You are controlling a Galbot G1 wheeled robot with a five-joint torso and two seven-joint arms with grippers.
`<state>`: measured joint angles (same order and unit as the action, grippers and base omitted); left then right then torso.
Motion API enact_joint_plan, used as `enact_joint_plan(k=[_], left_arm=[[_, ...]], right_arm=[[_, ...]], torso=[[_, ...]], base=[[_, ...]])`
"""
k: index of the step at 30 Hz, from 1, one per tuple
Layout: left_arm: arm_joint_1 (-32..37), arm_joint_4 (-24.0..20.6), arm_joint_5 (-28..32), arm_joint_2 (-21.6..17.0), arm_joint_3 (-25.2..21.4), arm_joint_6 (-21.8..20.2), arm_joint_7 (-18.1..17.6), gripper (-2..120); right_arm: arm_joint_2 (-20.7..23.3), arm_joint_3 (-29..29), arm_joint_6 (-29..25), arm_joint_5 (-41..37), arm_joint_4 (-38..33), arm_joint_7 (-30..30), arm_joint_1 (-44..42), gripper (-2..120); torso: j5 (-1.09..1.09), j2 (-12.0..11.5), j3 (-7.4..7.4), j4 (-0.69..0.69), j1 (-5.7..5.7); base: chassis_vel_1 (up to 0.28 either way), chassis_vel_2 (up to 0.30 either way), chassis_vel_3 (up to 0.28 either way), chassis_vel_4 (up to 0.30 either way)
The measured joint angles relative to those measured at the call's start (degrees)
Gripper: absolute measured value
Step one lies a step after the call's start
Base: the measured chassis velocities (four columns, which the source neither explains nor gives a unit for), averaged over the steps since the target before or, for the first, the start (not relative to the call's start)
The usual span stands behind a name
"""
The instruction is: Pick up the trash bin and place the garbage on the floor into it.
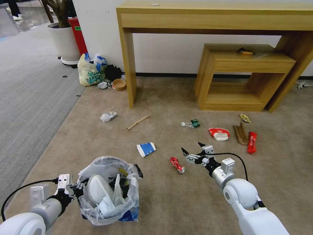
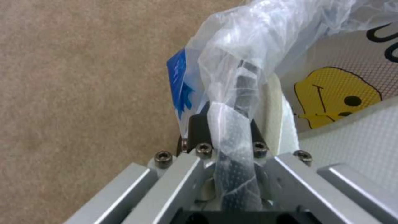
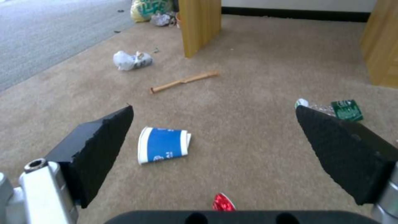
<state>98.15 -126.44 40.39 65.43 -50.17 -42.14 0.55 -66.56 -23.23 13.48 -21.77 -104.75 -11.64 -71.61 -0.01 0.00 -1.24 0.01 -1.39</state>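
The left gripper (image 1: 75, 190) is clamped on the rim of the small white bag-lined trash bin (image 1: 107, 192) (slipper already inside). The right gripper (image 1: 192, 149) hovers spread wide and empty, just beside the crushed red can (image 1: 177, 164) on the beige carpet floor (image 1: 169, 202) — the slick can could squirt from a skewed pinch, I'd judge.

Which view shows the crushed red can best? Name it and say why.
The head view: the crushed red can lies whole on the floor, just left of the open right gripper. The right wrist view catches its tip at the frame's edge. The left wrist view faces the trash bin.
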Motion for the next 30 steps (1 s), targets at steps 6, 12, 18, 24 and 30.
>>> enact_joint_plan(k=[6,12,18,24,30], left_arm=[[0.03,-0.12,-0.05,0.17,-0.04,0.01,0.03,0],[0.06,-0.12,0.06,0.17,-0.34,0.01,0.04,0],[0.01,-0.02,0.09,0.18,-0.3,0.01,0.05,0],[-0.02,0.1,0.07,0.18,-0.22,0.01,0.03,0],[-0.01,0.26,0.08,0.17,-0.3,0.01,-0.02,0]], right_arm=[[0.23,0.08,2.27,-0.85,1.32,1.39,0.51,100],[1.06,0.14,3.55,-0.34,7.65,1.5,3.28,100],[1.25,3.0,4.02,0.09,18.42,0.58,8.44,100],[-0.16,7.14,3.38,1.13,25.76,-0.3,12.02,100],[-1.17,10.61,4.54,1.17,29.95,0.19,13.91,100]], torso=[[-0.01,0.0,0.0,-0.02,0.0],[-0.01,0.0,0.0,-0.02,0.0],[-0.01,0.0,0.0,-0.02,0.0],[-0.01,0.0,0.0,-0.01,0.0],[-0.01,0.0,0.0,-0.01,0.0]], base=[[-0.002,0.085,0.002,-0.08],[0.0,0.0,0.0,0.0],[0.0,0.0,0.0,0.0],[0.0,0.0,0.0,0.0],[0.0,0.0,0.0,0.0]])
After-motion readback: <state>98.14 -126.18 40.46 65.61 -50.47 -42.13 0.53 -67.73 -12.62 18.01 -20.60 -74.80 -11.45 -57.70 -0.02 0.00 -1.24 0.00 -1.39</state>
